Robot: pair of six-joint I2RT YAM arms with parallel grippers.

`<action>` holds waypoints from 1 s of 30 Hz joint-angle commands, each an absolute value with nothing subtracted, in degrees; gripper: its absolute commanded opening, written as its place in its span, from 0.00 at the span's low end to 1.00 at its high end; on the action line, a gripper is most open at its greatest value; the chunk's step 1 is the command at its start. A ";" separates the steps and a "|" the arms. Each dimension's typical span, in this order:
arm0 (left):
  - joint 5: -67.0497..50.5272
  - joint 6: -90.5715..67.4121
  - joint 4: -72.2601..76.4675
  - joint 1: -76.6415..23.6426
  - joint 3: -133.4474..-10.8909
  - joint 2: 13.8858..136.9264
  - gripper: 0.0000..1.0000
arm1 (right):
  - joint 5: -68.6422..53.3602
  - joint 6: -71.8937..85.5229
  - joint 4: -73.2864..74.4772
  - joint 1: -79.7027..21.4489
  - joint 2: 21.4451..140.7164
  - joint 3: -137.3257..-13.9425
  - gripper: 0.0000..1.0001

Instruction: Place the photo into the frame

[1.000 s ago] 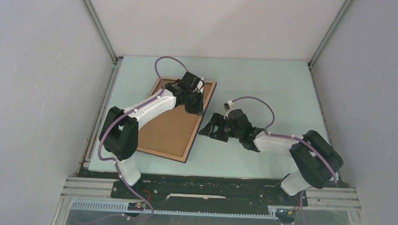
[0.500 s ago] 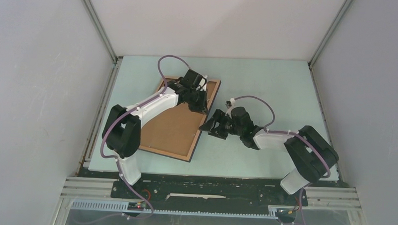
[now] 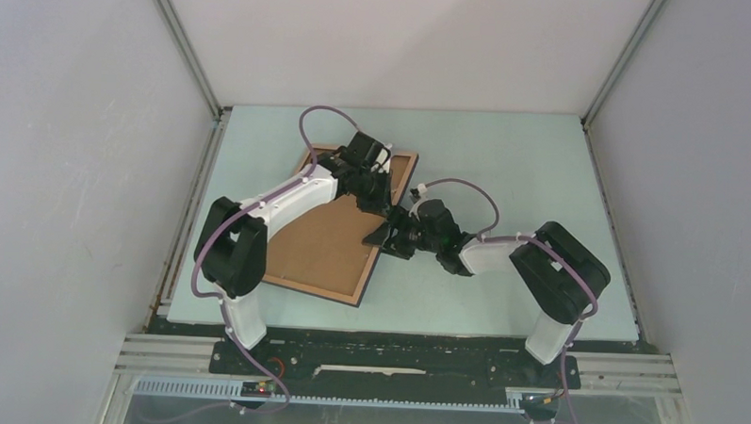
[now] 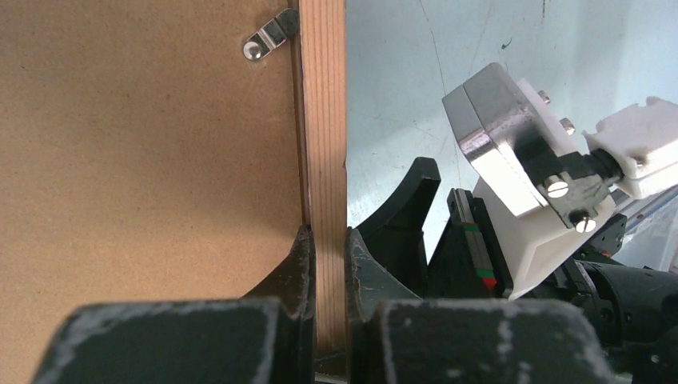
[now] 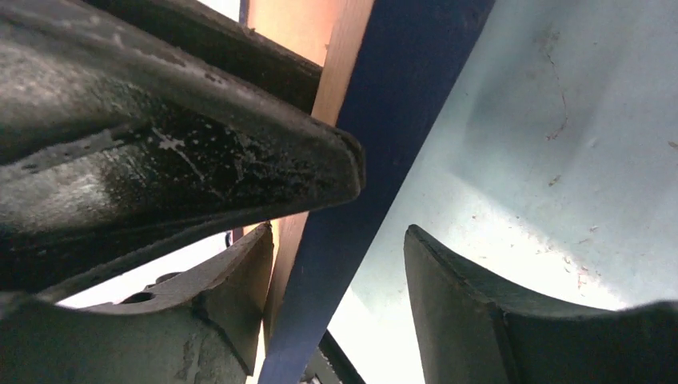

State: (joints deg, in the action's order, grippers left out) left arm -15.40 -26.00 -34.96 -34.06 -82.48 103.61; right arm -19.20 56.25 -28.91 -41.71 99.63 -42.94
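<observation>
the frame (image 3: pixel 328 243) lies back side up on the left half of the table (image 3: pixel 515 160), a little turned. the left gripper (image 4: pixel 328 240) is closed narrow on the wooden rail of its right side, below a small metal clip (image 4: pixel 269 38). the right gripper (image 5: pixel 336 240) is just beside it at the same rail, with jaws apart and the outer finger clear of the wood. a left finger crowds it from above.

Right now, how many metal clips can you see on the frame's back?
3: a clip at the backing edge, beside the frame rail, ahead of the left gripper, one further down the same rail, and one at the near rail. Others may be hidden or out of view.
</observation>
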 commanded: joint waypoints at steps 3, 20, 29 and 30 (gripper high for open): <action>-20.47 -27.12 -30.06 -34.89 -85.20 100.02 0.00 | -16.14 59.24 -34.65 -42.41 100.51 -44.62 0.63; -21.16 -25.05 -33.04 -34.72 -85.47 94.64 0.31 | -2.06 59.61 -23.60 -47.15 91.15 -44.03 0.00; -10.19 -14.17 -43.34 -34.30 -85.74 72.69 0.73 | -5.82 49.69 2.85 -38.34 76.74 -44.45 0.00; -8.87 -13.25 -43.64 -34.29 -85.31 70.62 0.74 | -7.13 47.31 5.61 -36.98 74.73 -44.78 0.00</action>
State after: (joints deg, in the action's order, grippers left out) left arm -14.76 -19.53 -39.94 -34.17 -82.59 81.12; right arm -8.60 62.33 -7.79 -41.56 83.85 -43.18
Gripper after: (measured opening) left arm 0.714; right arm 0.346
